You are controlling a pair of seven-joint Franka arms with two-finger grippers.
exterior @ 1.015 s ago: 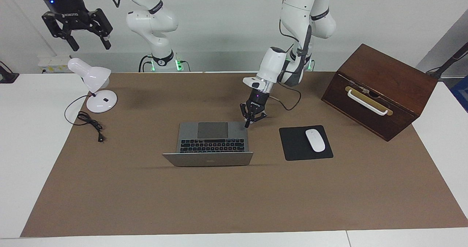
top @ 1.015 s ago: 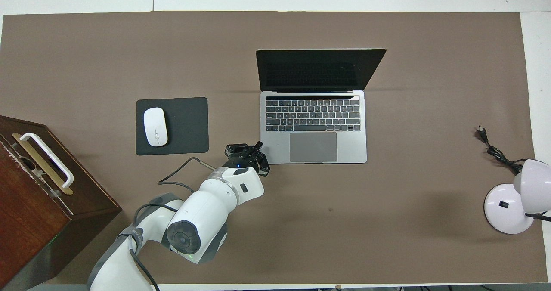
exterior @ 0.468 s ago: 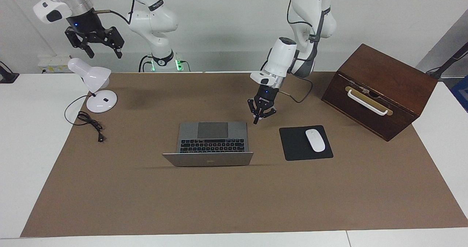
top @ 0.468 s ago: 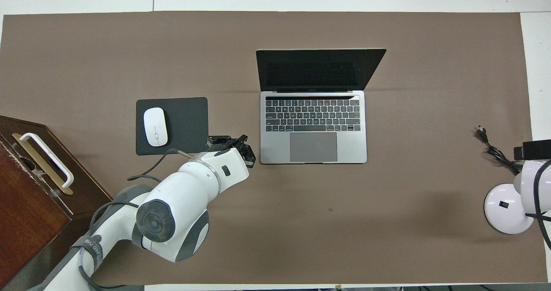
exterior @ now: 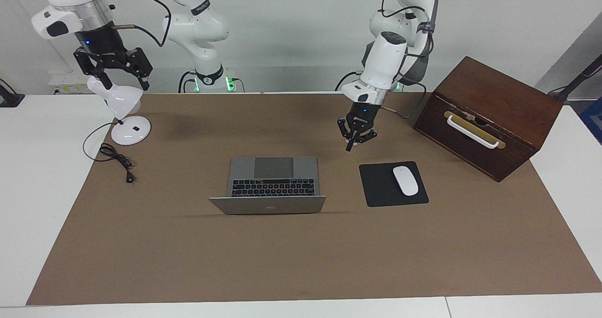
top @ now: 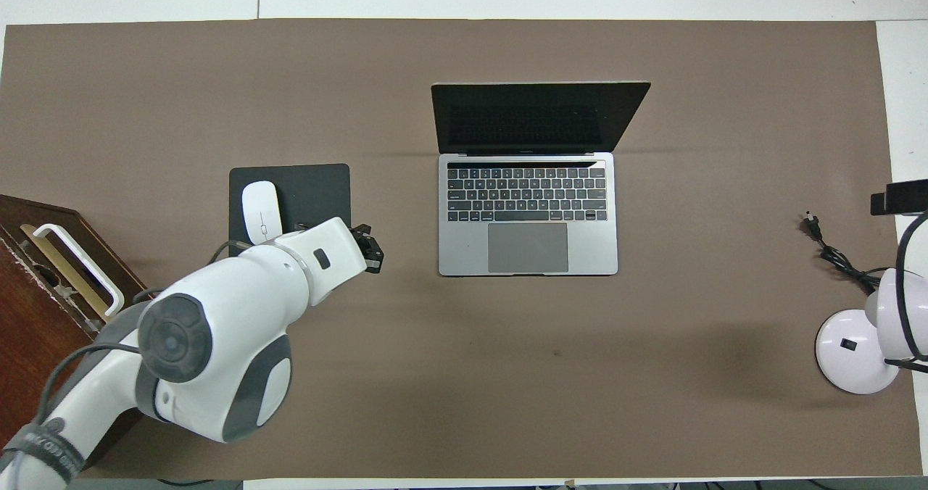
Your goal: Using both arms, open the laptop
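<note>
The silver-grey laptop point(exterior: 273, 177) stands open in the middle of the brown mat, with its dark screen and black keys facing the robots; it also shows in the overhead view point(top: 528, 207). My left gripper point(exterior: 350, 147) is shut and empty. It hangs in the air over the mat between the laptop and the mouse pad, clear of both, and shows in the overhead view point(top: 371, 248). My right gripper point(exterior: 124, 83) is open and empty, raised just over the lamp's head at the right arm's end; only its edge shows in the overhead view point(top: 899, 197).
A black mouse pad point(exterior: 376, 186) with a white mouse point(exterior: 405, 180) lies beside the laptop toward the left arm's end. A dark wooden box point(exterior: 489, 115) with a white handle stands at that end. A white desk lamp point(exterior: 126, 120) with its black cord point(exterior: 115, 158) stands at the right arm's end.
My left gripper has lifted off the laptop's near corner and moved toward the mouse pad's end. My right gripper has come down over the lamp's head. The laptop has not moved.
</note>
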